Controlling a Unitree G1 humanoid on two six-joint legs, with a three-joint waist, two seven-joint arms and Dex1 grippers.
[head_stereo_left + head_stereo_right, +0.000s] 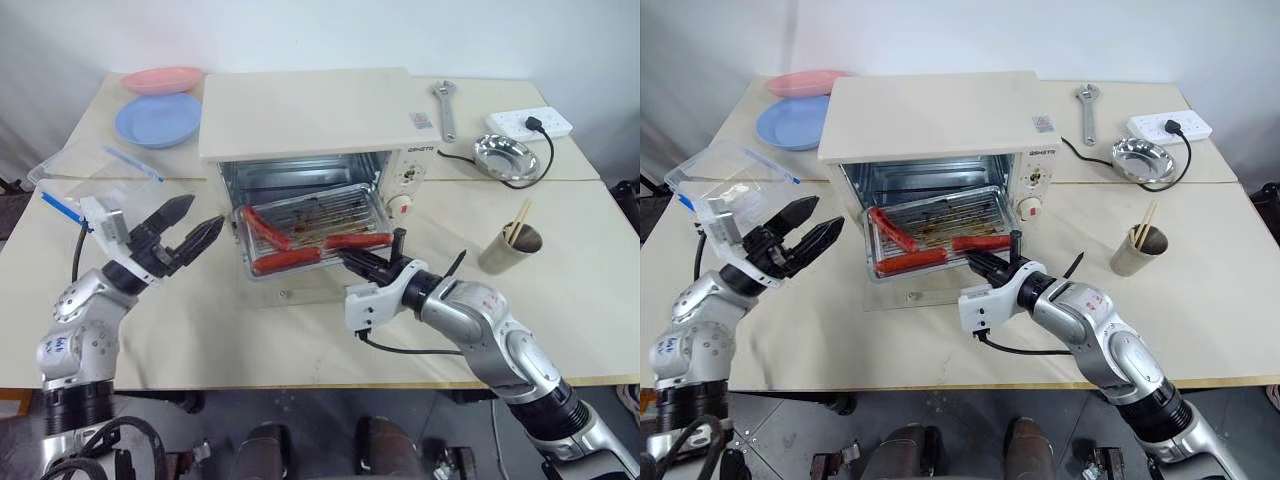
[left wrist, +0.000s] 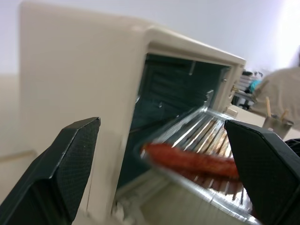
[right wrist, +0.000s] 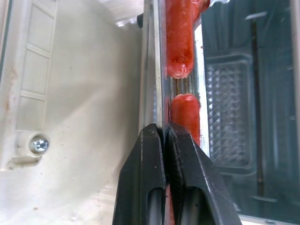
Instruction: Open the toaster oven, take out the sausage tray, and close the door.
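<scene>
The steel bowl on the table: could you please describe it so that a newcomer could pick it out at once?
Start at the cream toaster oven in the middle of the table and look to its right. There, just in front of the white power strip, sits the steel bowl. It is the only round, shiny metal dish there; the plates left of the oven are pink and blue.

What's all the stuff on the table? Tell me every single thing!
toaster oven: one, cream, table middle, door open
sausage tray: one, silver, partly pulled out of oven
sausages: three, red, on tray
plates: two, pink and blue, back left
plastic box: one, clear, blue clips, left
wrench: one, silver, back right
bowl: one, steel, right
power strip: one, white, back right
cup: one, tan, holding sticks, right
left gripper: black, open, left of oven
right gripper: black, shut on tray edge
</scene>
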